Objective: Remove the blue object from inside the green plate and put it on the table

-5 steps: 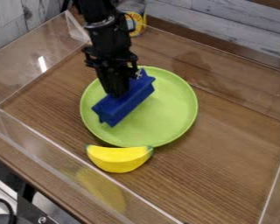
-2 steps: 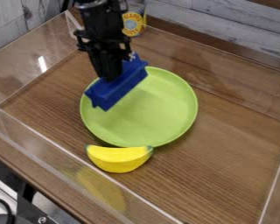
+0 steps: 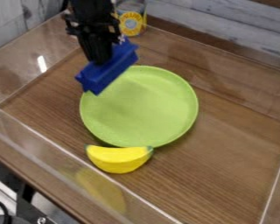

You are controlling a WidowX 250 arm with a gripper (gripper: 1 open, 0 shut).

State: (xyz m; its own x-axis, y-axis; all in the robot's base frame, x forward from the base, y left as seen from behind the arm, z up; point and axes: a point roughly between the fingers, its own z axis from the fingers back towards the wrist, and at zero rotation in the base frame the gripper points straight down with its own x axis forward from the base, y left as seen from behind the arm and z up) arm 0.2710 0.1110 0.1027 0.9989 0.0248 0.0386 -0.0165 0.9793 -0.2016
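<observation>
Bright, even light; glare on acrylic walls (image 3: 25,66); soft, low-resolution picture.

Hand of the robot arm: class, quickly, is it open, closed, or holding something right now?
Hand: closed on the blue block, which it holds lifted above the green plate.

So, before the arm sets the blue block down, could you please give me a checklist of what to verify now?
1. Gripper shut on the blue object: ok.
2. Blue object lifted off the green plate: ok.
3. Blue object level in the jaws: not ok, it is tilted.
4. Bare table beside the plate for placing: ok.
5. Yellow banana toy away from that spot: ok.
6. Grip firmness: cannot tell.
</observation>
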